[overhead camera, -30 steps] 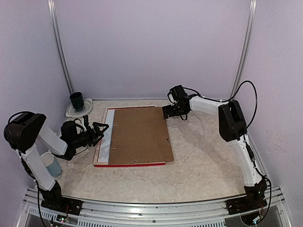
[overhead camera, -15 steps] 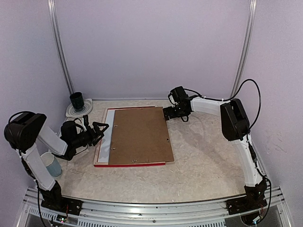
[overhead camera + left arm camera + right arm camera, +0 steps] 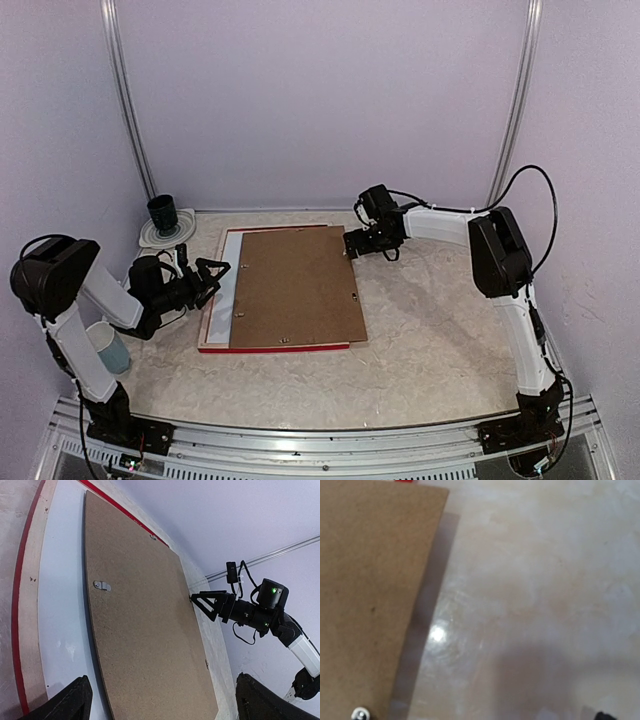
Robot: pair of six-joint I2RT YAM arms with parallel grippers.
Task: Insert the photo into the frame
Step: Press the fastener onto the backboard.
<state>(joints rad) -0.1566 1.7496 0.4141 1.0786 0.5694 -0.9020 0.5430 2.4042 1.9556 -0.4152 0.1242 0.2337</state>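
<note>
The frame (image 3: 270, 348) lay face down left of the table's (image 3: 430, 340) centre, its red edge showing along the near and left sides. A white sheet (image 3: 225, 280) sat inside it, seen as a strip on the left. A brown board (image 3: 295, 285) lay on top, slightly skewed, with its right edge hanging past the frame onto the table. The photo's printed side could not be seen, and whether the white sheet was the photo could not be told.

The left claw (image 3: 222, 268) hung just beside the frame's left edge, its fingers spread wide and holding nothing. The right claw (image 3: 350, 243) was at the board's far right corner, its tip at the board's edge. Its fingers were spread wide.

A dark cup (image 3: 162, 212) stood upright on a white plate (image 3: 148, 239) in the far left corner. A pale blue cup (image 3: 112, 350) stood by the left edge, close to the left arm. The insides of both cups were hidden.
</note>
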